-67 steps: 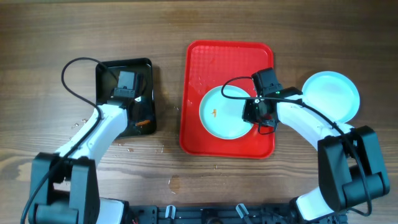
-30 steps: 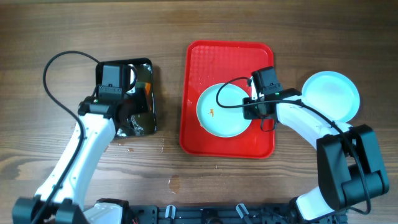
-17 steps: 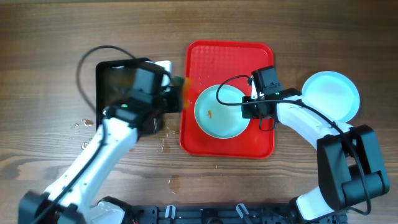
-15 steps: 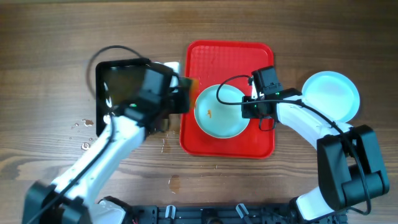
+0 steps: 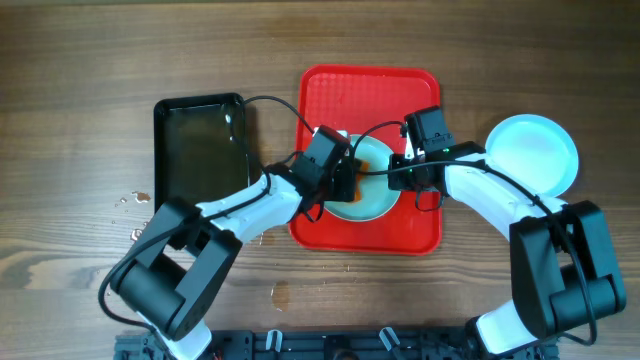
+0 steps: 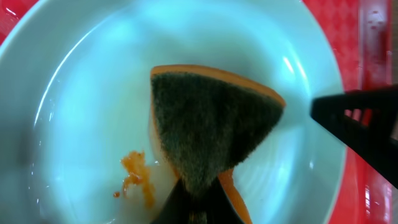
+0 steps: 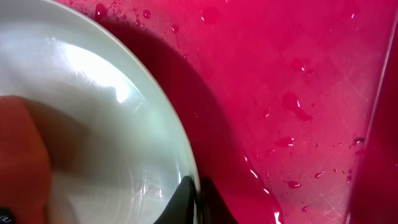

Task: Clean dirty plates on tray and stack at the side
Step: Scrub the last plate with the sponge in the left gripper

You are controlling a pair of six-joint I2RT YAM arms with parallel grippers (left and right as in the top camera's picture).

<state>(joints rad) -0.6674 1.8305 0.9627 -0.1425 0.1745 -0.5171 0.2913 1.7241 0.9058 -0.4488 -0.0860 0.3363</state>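
Observation:
A pale blue-white plate (image 5: 378, 203) lies on the red tray (image 5: 370, 90). It has an orange smear (image 6: 138, 180) near its middle. My left gripper (image 5: 338, 178) is shut on an orange sponge (image 6: 211, 124) with a dark green scouring face, pressed onto the plate (image 6: 81, 93) beside the smear. My right gripper (image 5: 402, 180) is shut on the plate's right rim (image 7: 93, 124); its jaws (image 7: 198, 194) pinch the edge. One of its fingers shows in the left wrist view (image 6: 357, 121). More pale plates (image 5: 532, 152) lie on the table at the right, apparently two stacked.
A black rectangular tray (image 5: 198, 150) with liquid in it sits left of the red tray. Water drops lie on the wood (image 5: 130, 200) by it and on the red tray floor (image 7: 298, 93). Cables loop above both arms.
My left arm has swung right from the black tray with the sponge, which is now on the plate. The right gripper has stayed on the rim. The plate shifted slightly left.

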